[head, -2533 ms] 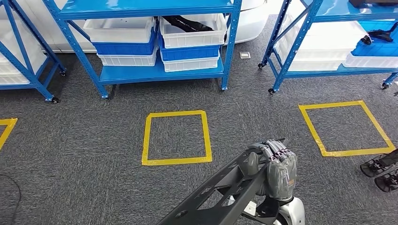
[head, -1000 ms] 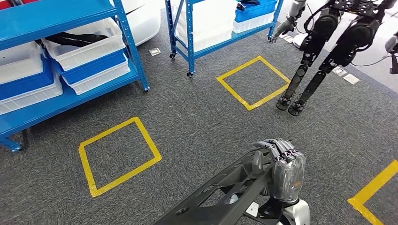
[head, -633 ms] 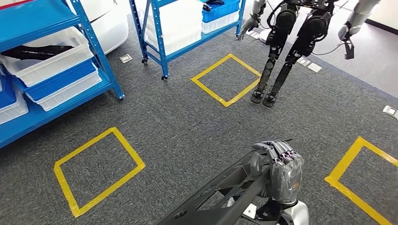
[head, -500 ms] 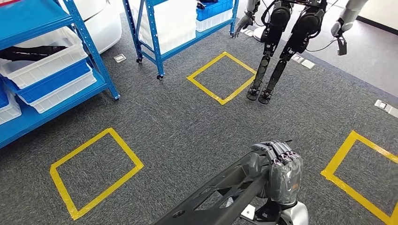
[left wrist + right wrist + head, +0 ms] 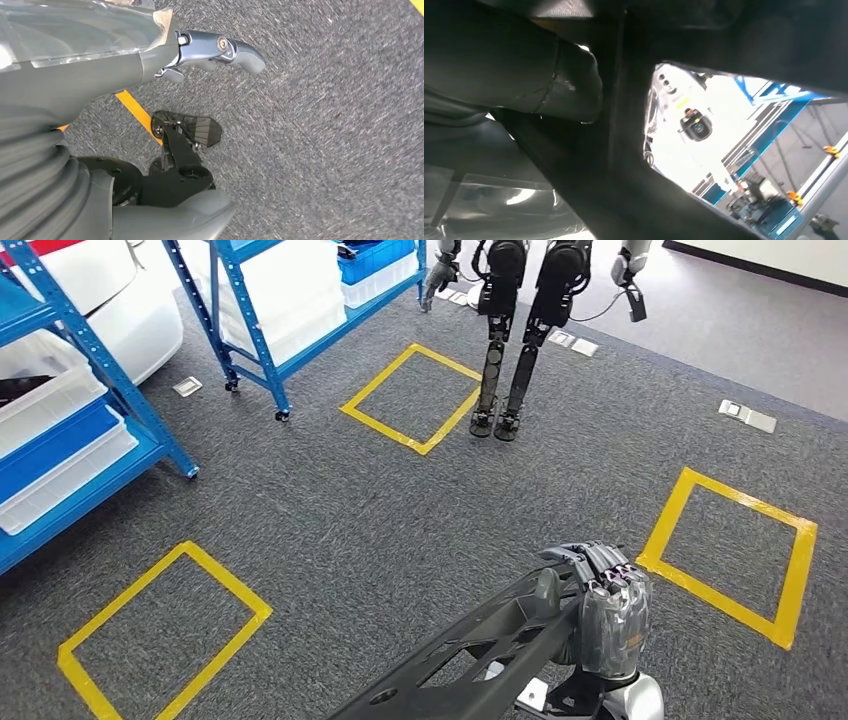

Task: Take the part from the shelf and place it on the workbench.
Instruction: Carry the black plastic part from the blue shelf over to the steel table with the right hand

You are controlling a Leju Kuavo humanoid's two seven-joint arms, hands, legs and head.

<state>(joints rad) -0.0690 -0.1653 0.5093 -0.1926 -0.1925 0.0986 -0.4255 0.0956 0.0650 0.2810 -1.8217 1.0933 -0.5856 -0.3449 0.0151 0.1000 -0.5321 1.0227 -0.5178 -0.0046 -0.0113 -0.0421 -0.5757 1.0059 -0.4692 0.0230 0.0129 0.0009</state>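
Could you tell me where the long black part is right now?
In the head view, the long black perforated metal part sits lower centre, gripped by the right hand above grey carpet.

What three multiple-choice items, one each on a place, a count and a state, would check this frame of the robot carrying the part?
1. Where does the other robot stand?
A. beside a yellow floor square
B. on a shelf
C. in a white bin

2. How many yellow floor squares show in the head view?
A. one
B. three
C. five

3. What is the right hand doing?
A. hanging open
B. gripping the black part
C. pushing a bin

Answers:
1. A, its feet sit by the far square's right corner.
2. B, one lies far, one right, one near left.
3. B, its fingers wrap the part's end.
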